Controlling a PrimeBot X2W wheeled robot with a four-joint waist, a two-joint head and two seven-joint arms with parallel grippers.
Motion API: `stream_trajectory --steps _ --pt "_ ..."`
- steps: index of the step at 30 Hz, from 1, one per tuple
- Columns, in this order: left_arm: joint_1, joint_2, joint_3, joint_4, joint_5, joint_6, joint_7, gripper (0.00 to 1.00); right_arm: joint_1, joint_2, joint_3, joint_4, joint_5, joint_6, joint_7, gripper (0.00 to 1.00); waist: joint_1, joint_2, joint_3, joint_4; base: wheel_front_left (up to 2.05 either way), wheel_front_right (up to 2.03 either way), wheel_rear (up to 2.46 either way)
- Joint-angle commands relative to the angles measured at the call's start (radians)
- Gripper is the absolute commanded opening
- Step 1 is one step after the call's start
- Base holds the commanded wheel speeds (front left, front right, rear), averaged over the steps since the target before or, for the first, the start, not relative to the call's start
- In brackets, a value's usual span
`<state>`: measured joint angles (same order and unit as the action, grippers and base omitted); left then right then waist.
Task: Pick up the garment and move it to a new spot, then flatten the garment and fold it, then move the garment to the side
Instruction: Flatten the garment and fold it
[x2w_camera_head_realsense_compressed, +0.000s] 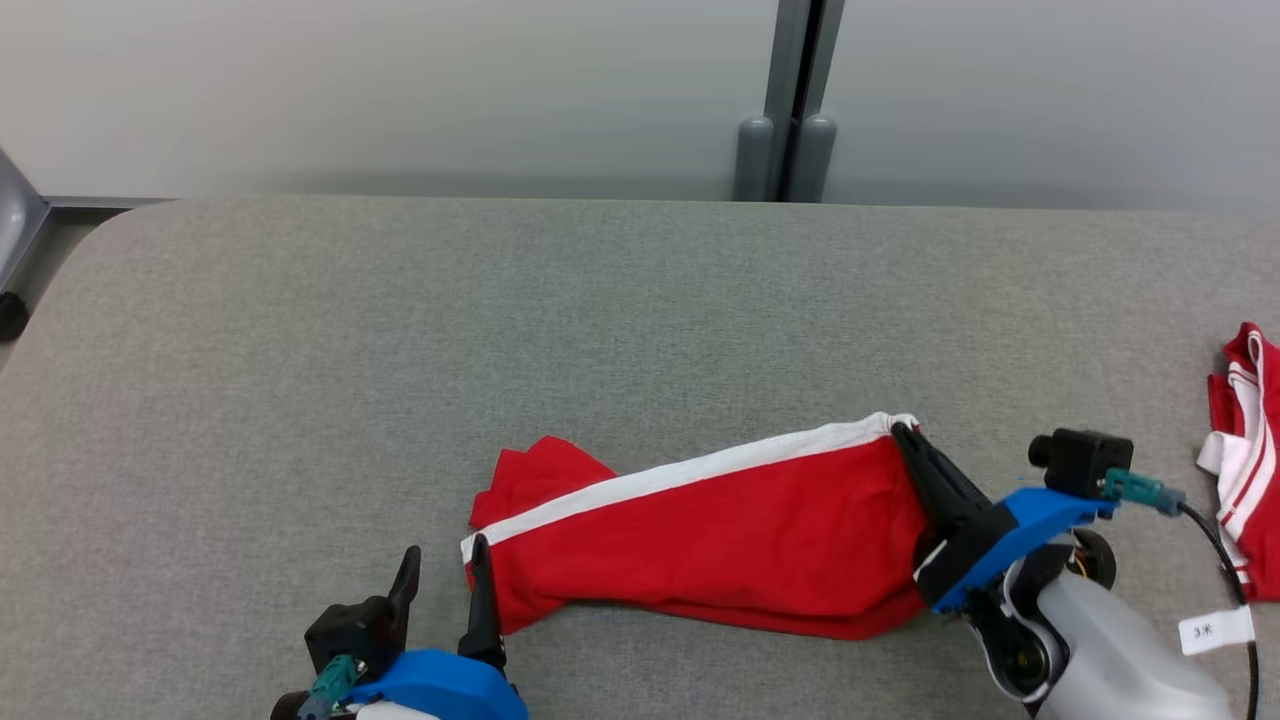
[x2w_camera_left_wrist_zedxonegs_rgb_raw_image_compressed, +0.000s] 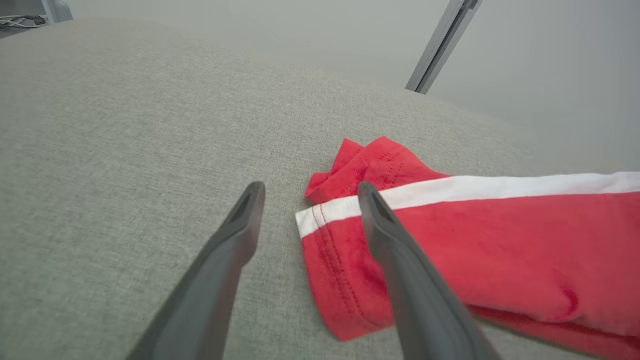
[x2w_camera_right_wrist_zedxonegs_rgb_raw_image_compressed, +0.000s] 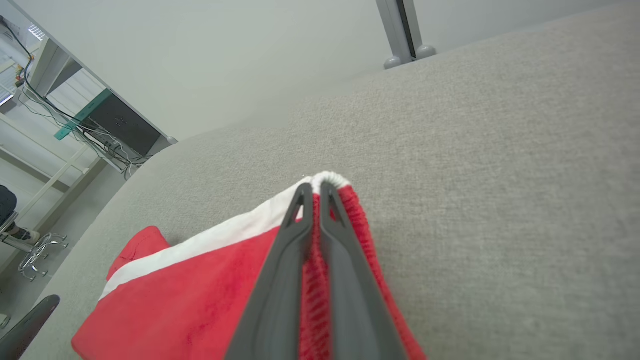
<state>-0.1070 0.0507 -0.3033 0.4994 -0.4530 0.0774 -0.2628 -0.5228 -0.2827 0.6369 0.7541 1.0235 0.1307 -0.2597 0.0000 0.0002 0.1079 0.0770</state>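
Garment (x2w_camera_head_realsense_compressed: 720, 530) lies well inside table (x2w_camera_head_realsense_compressed: 400, 330), right hand (x2w_camera_head_realsense_compressed: 902, 430) pinching waistband edge

Long dark grey tapered jaws on bright blue mounts (x2w_camera_head_realsense_compressed: 1010, 540), with a black camera block (x2w_camera_head_realsense_compressed: 1085, 460) and teal plug (x2w_camera_head_realsense_compressed: 1140, 490) on each wrist. The right forearm (x2w_camera_head_realsense_compressed: 1120, 650) is pale grey, and its black cable (x2w_camera_head_realsense_compressed: 1222, 550) carries a white tag (x2w_camera_head_realsense_compressed: 1215, 630).

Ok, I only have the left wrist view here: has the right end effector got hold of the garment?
Observer: Yes, the right end effector is shut on the garment at its gathered waistband end.
Operator: Anything else lying on the table?
Observer: A second red-and-white garment lies on the table farther to the robot's right, apart from yours.
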Motion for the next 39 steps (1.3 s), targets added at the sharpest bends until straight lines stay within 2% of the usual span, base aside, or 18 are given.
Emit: stream_trajectory --steps 1,11,20,30,31,33,35,37,39 --pt "-0.001 -0.001 0.0 -0.002 -0.008 -0.011 -0.003 1.0 0.022 -0.013 -0.011 -0.018 -0.02 0.0 -0.006 0.0 0.0 -0.0002 -0.002 -0.005 0.0 0.0 0.0" --pt "-0.027 -0.001 0.032 0.06 -0.209 -0.099 -0.003 1.0 0.135 0.001 -0.078 -0.11 -0.128 0.0 -0.006 0.0 0.0 -0.0002 0.01 -0.044 0.0 0.0 0.0" --pt "-0.132 -0.001 0.033 0.239 -0.331 -0.186 -0.002 1.0 0.124 0.014 -0.089 -0.133 -0.158 0.0 -0.006 0.0 0.0 -0.0002 0.038 -0.067 0.0 0.0 0.0" --pt "-0.168 -0.004 -0.013 0.319 -0.386 -0.211 0.001 1.0 0.122 0.021 -0.104 -0.135 -0.178 0.0 -0.006 0.0 0.0 -0.0002 0.048 -0.076 0.0 0.0 0.0" --pt "-0.168 -0.005 -0.021 0.324 -0.388 -0.211 0.002 0.92 0.122 0.022 -0.106 -0.134 -0.178 0.0 -0.006 0.0 0.0 -0.0002 0.048 -0.076 0.0 0.0 0.0" --pt "-0.17 -0.006 -0.033 0.326 -0.394 -0.212 0.004 0.47 0.121 0.022 -0.109 -0.132 -0.182 0.0 -0.006 0.0 0.0 -0.0002 0.048 -0.075 0.0 0.0 0.0" --pt "-0.173 -0.005 -0.04 0.333 -0.391 -0.212 0.004 0.17 0.12 0.024 -0.111 -0.131 -0.184 0.0 -0.006 0.0 0.0 -0.0002 0.047 -0.074 0.0 0.0 0.0" --pt "-0.174 -0.005 -0.046 0.332 -0.39 -0.212 0.003 0.0 0.118 0.025 -0.113 -0.13 -0.186 0.0 -0.006 0.0 0.0 -0.0002 0.047 -0.072 0.0 0.0 0.0" --pt "-0.177 -0.005 -0.041 0.331 -0.378 -0.212 0.003 0.0 0.118 0.025 -0.116 -0.129 -0.188 0.0 -0.006 0.0 0.0 -0.0002 0.046 -0.071 0.0 0.0 0.0"
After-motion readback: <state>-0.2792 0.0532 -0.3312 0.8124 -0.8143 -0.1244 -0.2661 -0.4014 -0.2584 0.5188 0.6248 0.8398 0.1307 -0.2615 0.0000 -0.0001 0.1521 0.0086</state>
